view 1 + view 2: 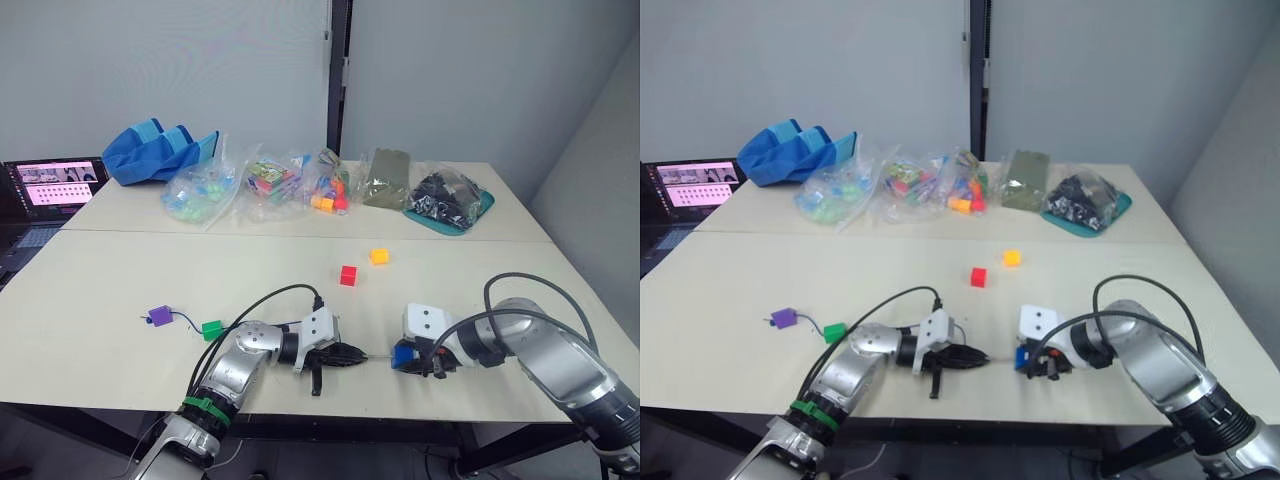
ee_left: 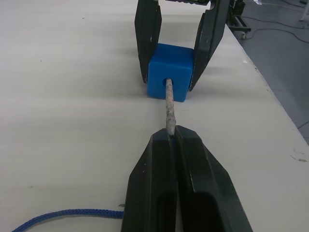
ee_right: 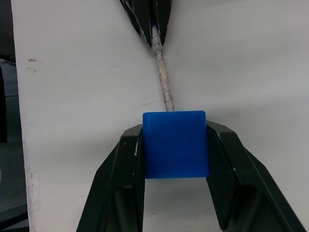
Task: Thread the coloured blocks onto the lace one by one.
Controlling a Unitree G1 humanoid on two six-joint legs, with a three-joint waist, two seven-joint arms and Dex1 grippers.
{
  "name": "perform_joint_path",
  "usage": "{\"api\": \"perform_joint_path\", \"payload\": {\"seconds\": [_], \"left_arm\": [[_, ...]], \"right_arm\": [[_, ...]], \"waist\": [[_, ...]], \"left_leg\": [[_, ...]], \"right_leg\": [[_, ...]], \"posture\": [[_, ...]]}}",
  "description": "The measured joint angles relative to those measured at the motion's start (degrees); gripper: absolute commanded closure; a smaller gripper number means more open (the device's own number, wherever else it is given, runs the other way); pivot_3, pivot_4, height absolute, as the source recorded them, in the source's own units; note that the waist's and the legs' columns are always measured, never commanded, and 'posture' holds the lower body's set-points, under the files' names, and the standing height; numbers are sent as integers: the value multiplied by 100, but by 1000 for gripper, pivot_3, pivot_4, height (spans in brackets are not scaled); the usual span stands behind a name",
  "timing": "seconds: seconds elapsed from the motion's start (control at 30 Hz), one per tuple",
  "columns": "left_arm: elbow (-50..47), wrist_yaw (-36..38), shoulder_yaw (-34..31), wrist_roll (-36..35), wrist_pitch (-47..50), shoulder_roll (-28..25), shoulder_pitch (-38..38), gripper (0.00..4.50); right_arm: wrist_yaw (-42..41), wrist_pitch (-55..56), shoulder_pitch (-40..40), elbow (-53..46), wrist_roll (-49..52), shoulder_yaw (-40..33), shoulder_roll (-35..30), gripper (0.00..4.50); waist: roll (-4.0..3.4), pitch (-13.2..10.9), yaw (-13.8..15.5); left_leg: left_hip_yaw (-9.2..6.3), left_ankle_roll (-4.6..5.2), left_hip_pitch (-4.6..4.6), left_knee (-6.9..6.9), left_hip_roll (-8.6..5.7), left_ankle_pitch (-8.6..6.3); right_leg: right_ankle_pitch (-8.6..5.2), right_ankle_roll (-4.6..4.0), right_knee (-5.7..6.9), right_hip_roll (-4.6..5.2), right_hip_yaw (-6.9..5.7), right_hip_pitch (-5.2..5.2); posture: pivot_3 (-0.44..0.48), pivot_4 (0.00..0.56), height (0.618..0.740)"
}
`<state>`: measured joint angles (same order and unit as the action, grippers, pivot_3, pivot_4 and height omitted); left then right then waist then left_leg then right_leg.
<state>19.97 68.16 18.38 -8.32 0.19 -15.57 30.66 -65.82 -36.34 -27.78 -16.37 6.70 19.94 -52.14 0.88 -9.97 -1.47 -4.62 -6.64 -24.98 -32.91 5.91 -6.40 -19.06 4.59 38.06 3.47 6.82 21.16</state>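
Fingers of the right gripper clamp the blue block near the table's front edge; the left gripper, pinched together on the lace, has its pale tip entering the block's hole. Red block and orange-yellow block lie farther back, apart.

- Even, soft overhead room light; the pale worktop is bright, without glare.
- Shadows are faint and short.
- Close wrist views are sharp; far background softens slightly.
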Motion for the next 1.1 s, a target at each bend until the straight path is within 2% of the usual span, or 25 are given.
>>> {"api": "perform_joint_path", "payload": {"seconds": [0.57, 0.77, 0.9, 1.1], "left_arm": [[568, 18, 148, 151, -108, 493, 405, 4500], [687, 70, 188, 154, -76, 649, 559, 2547], [552, 140, 229, 168, 25, 428, 554, 1259], [434, 210, 158, 223, 37, -168, 553, 1232]], "right_arm": [[53, -134, 93, -147, -26, -63, 42, 3319], [54, -167, 103, -150, -22, -88, 103, 3319], [81, -153, 102, -142, -23, -88, 156, 3319], [81, -143, 100, -102, -30, -99, 165, 3319]], "waist": [[1, 1, 15], [1, 1, -14], [1, 0, -71], [1, 1, -80]], "left_leg": [[0, 0, 1, -3, 0, 0], [0, 0, 2, -2, 0, 0], [-1, 0, 3, 0, 0, 0], [-1, 0, 3, -1, 0, 0]], "right_leg": [[1, 1, 1, -1, 0, -2], [1, 1, 1, -1, 0, -2], [1, 1, 3, -2, 0, -2], [1, 1, 2, -2, 0, -4]], "posture": [[0, 150, 740], [0, 150, 740], [0, 150, 740], [0, 150, 740]]}}
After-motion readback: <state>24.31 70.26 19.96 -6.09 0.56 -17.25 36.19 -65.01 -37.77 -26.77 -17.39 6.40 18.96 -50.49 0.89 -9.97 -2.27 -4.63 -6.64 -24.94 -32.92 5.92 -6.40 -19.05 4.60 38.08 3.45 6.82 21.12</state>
